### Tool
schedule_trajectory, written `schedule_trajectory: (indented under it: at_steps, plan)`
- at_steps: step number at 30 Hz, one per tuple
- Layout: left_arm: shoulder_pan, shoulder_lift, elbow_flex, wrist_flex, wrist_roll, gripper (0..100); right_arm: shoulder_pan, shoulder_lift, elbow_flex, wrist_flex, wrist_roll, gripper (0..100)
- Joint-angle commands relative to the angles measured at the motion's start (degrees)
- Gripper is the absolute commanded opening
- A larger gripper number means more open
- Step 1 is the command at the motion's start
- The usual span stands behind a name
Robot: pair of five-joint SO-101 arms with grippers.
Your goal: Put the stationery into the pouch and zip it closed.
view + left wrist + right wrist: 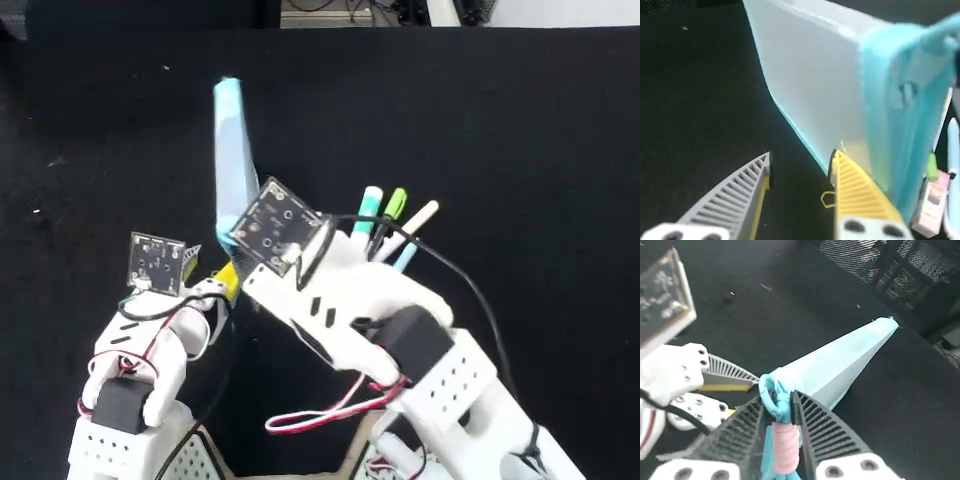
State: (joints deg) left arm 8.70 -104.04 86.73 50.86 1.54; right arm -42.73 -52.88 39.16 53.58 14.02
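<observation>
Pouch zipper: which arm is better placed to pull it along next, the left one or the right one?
Right. The right arm has its jaws shut on the zipper cord at the pouch end. The left arm has open jaws beside the pouch's side, so it probably suits steadying.

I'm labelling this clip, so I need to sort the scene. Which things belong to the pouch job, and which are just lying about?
Belongs to the job: blue pouch; its zip pull; pens; small pink block, perhaps an eraser.
Just lying about: cables beyond the table's far edge; black mesh beyond the table.
</observation>
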Motion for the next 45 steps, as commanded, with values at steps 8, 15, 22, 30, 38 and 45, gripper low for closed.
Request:
schedule_trajectory:
  at_steps: [8, 15, 22, 30, 38, 45]
  plan:
    - [0.7, -0.4, -2.9, 0.3, 6.6, 23, -1.3, 2.2, -4.1, 2.4, -0.2, 1.1]
    - [-1.8, -0.4, -3.4, 0.3, 6.5, 22, 1.1, -0.5, -4.0, 14.2, 0.0, 1.1]
    - [-0.6, -0.4, -2.9, 0.2, 6.5, 22, 1.5, -0.4, -5.6, 13.8, 0.1, 1.1]
    - [0.4, -0.4, -1.7, 0.0, 6.5, 22, 1.6, 0.1, -11.6, 6.1, -0.4, 1.1]
    - [0.4, -0.4, -2.1, 0.2, 6.5, 22, -0.8, 11.4, -17.1, 5.8, -0.4, 1.1]
    - [0.4, -0.4, -2.2, 0.2, 6.9, 22, -2.5, 21.1, -29.1, 8.1, -0.5, 1.1]
